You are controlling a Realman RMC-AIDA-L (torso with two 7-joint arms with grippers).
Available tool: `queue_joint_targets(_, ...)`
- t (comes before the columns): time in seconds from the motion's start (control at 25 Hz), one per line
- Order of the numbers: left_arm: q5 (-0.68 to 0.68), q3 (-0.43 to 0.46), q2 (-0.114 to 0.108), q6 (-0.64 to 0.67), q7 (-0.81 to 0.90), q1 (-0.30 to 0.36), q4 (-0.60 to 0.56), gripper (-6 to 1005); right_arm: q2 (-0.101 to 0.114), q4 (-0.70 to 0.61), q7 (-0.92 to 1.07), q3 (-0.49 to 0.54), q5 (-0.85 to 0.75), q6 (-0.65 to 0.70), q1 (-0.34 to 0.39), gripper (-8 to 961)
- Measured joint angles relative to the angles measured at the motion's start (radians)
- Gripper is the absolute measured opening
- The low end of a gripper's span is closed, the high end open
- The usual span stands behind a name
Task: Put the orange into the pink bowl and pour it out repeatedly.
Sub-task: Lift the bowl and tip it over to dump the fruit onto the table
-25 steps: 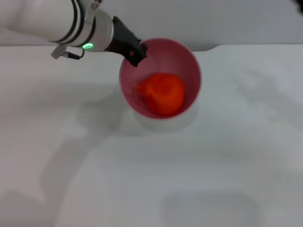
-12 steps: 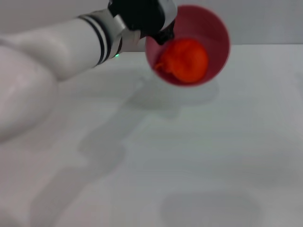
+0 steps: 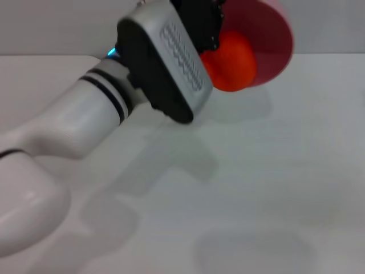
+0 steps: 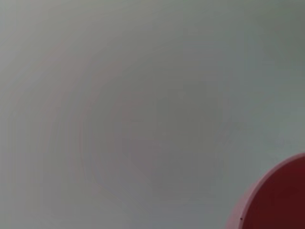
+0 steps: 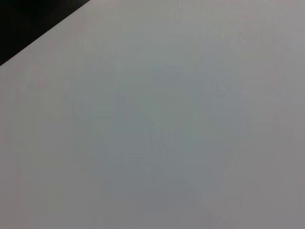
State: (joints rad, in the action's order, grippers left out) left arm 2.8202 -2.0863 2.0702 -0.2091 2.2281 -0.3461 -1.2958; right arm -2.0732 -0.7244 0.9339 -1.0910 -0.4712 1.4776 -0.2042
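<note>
Glossy round pink plastic bowl (image 3: 268, 43) held aloft at about one o'clock in the head view, tipped steeply on its side with its mouth facing the camera and down toward the white tabletop (image 3: 268, 188). Small bright red-orange fruit, the orange (image 3: 231, 61), sitting against the bowl's lowest rim, on the verge of rolling out toward six o'clock. Left pincer (image 3: 199, 25) clamped on the rim at the bowl's nine o'clock side, dark fingers partly hidden behind the grey wrist housing (image 3: 165, 65). Right pincer nowhere in sight, so left arm alone near. Only a curved pink sliver of the bowl visible in the left wrist view.
</note>
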Motion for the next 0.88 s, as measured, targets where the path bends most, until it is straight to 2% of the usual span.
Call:
queue_joint_targets(0.28, -0.008, -0.053, 0.002, -0.28, -0.1, 0.019, 0.12, 44, -0.001, -0.001, 0.004, 0.001, 0.001, 0.002, -0.003, 458)
queue_joint_targets(0.44, -0.056, -0.097, 0.002, -0.42, -0.169, 0.025, 0.167, 43, -0.001, 0.0, 0.004, -0.003, 0.001, 0.003, -0.004, 458)
queue_joint_targets(0.6, -0.092, -0.128, 0.002, -0.479, -0.225, 0.026, 0.185, 43, -0.001, 0.0, 0.005, -0.008, 0.002, 0.003, -0.004, 458)
queue_joint_targets(0.88, -0.111, -0.144, 0.001, -0.488, -0.229, 0.027, 0.188, 43, -0.002, 0.001, 0.006, -0.011, 0.002, 0.013, -0.007, 457)
